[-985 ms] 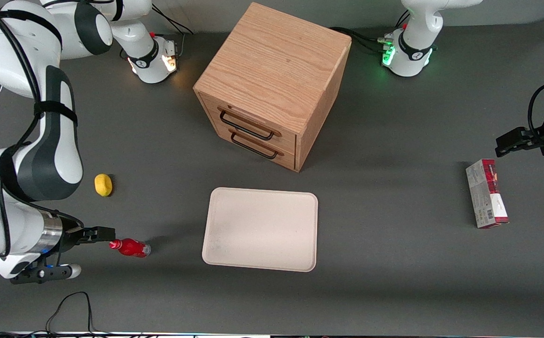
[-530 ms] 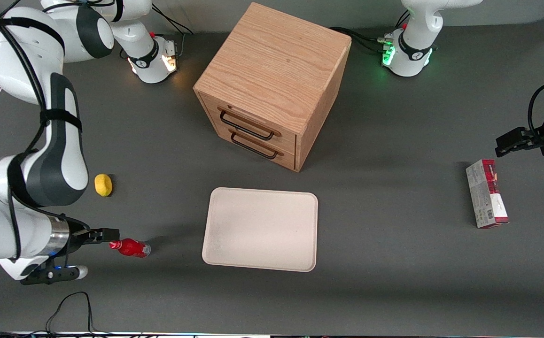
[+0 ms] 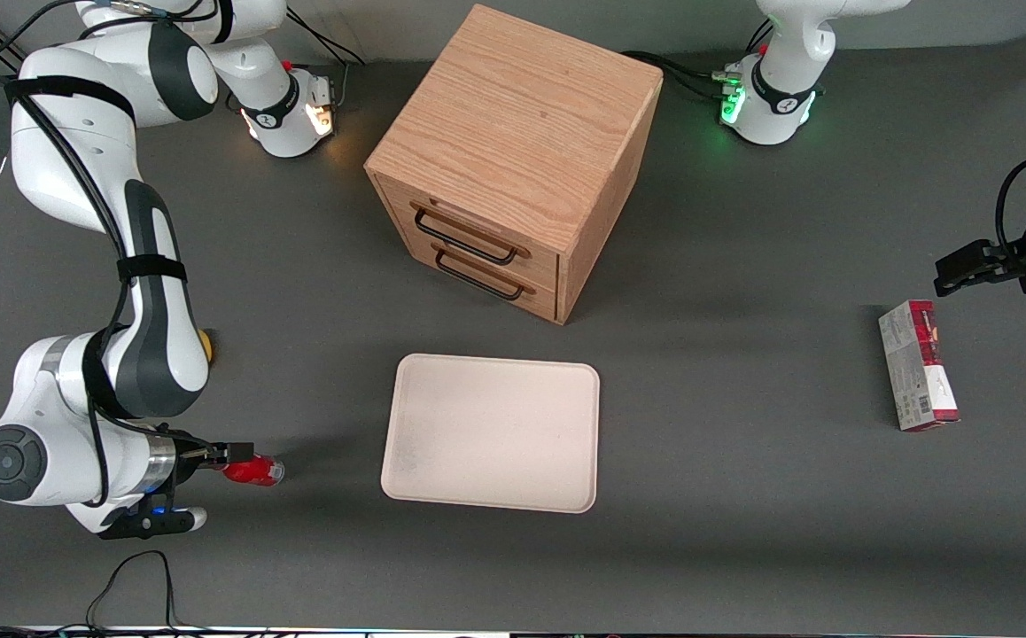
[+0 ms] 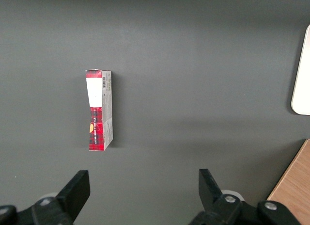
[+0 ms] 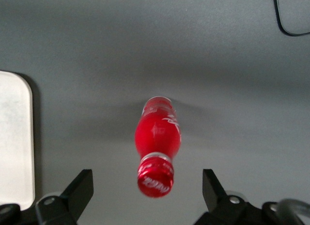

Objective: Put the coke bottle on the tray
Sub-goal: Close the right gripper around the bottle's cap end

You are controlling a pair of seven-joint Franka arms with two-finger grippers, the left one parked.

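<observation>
Red coke bottle point(image 5: 156, 143) stands on the bench point(image 3: 743, 496), ungrasped; the gripper point(image 5: 147, 191), fingers spread wide, straddles its cap. Tray point(image 3: 492, 431) holds nothing.

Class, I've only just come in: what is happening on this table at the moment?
The working arm's gripper is open and lined up on the cap end of the coke bottle, which stands upright on the table. It has no grip on it. The tray beside the bottle holds nothing.

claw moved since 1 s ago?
Yes. The claw has come down, closing on the standing coke bottle, with its open fingers now over the cap end.
</observation>
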